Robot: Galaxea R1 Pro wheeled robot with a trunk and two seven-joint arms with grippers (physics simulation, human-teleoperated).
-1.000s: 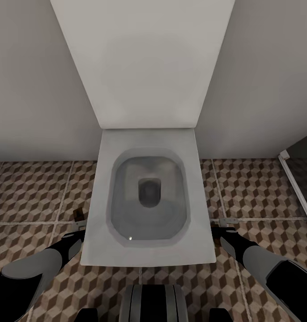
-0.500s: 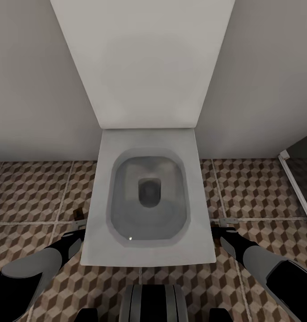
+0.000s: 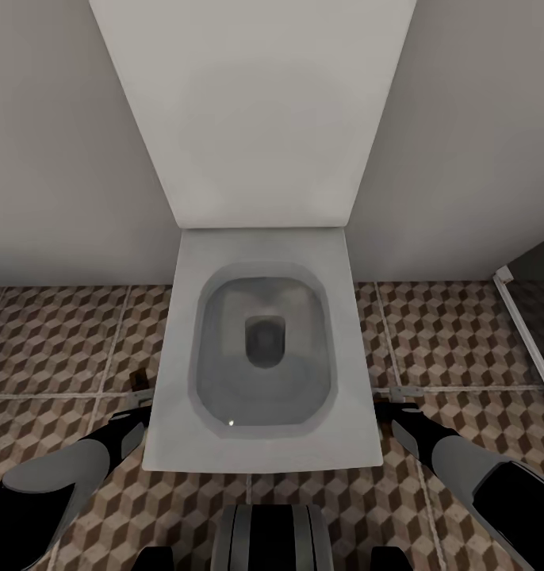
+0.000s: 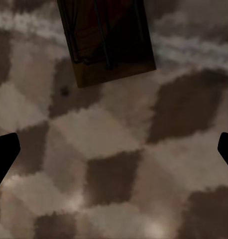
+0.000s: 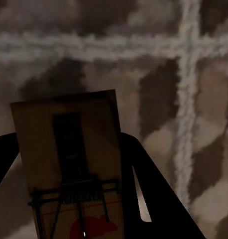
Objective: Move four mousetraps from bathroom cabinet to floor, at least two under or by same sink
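A dark brown mousetrap (image 4: 106,40) lies flat on the cube-patterned bathroom floor (image 4: 119,139), just beyond my left gripper (image 4: 114,154), which is open with its fingertips (image 4: 4,154) far apart and nothing between them. In the head view that mousetrap (image 3: 139,381) sits against the toilet's left side, ahead of the left gripper (image 3: 136,419). My right gripper (image 5: 69,149) is shut on a second mousetrap (image 5: 69,164), held low over the floor tiles (image 5: 159,99). In the head view the right gripper (image 3: 395,411) is at the toilet's right side. The sink and cabinet are out of view.
A square white toilet (image 3: 260,444) with its lid up stands straight ahead between my arms, against a pale wall (image 3: 58,159). The edge of a glass shower (image 3: 526,325) runs along the right. Patterned floor (image 3: 50,341) lies open on both sides of the toilet.
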